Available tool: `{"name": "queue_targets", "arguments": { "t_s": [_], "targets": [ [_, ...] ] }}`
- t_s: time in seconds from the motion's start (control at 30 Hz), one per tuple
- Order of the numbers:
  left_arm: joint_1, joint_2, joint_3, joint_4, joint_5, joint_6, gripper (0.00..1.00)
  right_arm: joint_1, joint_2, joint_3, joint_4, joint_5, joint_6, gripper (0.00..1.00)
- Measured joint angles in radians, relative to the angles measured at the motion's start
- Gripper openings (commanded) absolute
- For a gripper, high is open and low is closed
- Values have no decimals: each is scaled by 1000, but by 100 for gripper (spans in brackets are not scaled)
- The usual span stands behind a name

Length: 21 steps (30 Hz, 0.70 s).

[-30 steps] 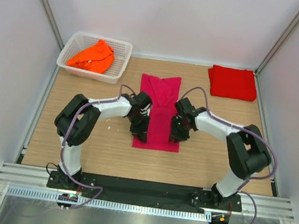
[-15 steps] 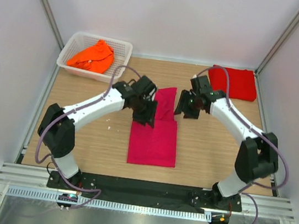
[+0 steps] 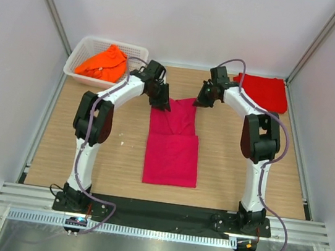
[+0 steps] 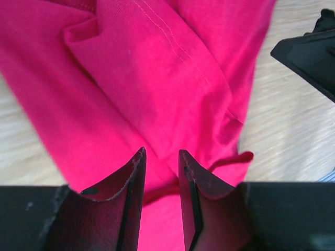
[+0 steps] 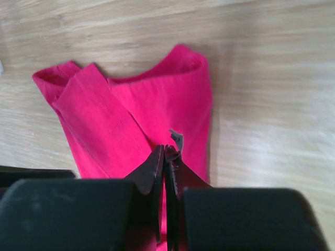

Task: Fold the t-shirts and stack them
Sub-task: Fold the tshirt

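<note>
Both arms have reached out to the far end of the magenta shirt [image 3: 173, 154], which lies on the wooden worktop [image 3: 89, 152] between white walls. We count three shirts: it, a folded red shirt [image 3: 262, 93] far right, and an orange shirt [image 3: 104, 62] bunched in one basket [image 3: 136, 71]. The left end effector [image 4: 162, 151] is slightly parted; the right end effector [image 5: 166, 149] is closed, any pinch hidden.

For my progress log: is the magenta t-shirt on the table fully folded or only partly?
Partly folded. The magenta t-shirt lies as a long strip with its sides folded in, not a compact packet like the red t-shirt.

Claw [image 5: 165, 151] closed, tips over magenta shirt [image 5: 152, 107] on wooden table [image 5: 261, 78].
</note>
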Motion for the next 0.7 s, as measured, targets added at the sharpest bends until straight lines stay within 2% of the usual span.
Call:
{"name": "queue_targets", "arguments": {
  "t_s": [0.2,0.5,0.67,0.7],
  "targets": [
    [2,103,7,63,21,-26,29,-9,88,10,51,-55,23,3],
    [58,182,77,16,54,-52,29,-40,120,21,23,-73,-7,4],
    [64,188,88,6,75,-50,34,-45,140,111,-80,-34,-69,12],
    [64,188,89,6,78,-50,36,-45,140,126,-98,-31,-78,18]
  ]
}}
